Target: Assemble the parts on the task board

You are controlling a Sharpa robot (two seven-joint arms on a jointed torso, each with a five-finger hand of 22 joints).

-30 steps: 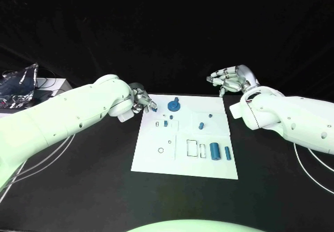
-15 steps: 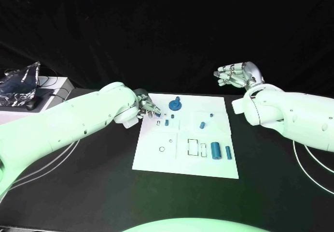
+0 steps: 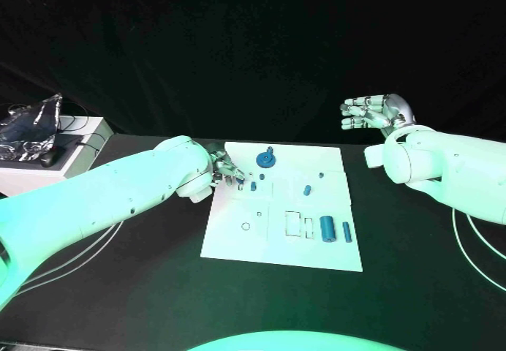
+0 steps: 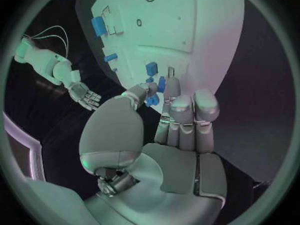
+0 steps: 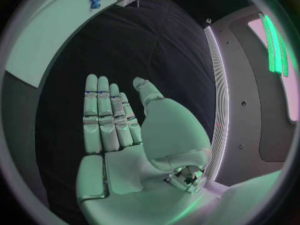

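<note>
The white task board lies mid-table. On it are a round blue part with a knob, a blue cylinder, a slim blue bar and small blue pieces. My left hand hovers over the board's far left corner. It pinches a small blue part between thumb and a finger, close to a slot in the board. My right hand is raised beyond the board's far right corner, fingers straight and apart, holding nothing.
A white box with a crumpled silvery bag stands at the table's far left. Cables lie on the table at the left and right.
My left hand has moved in over the board's far left corner, carrying the small blue part. My right hand has drawn away to the right of the board.
</note>
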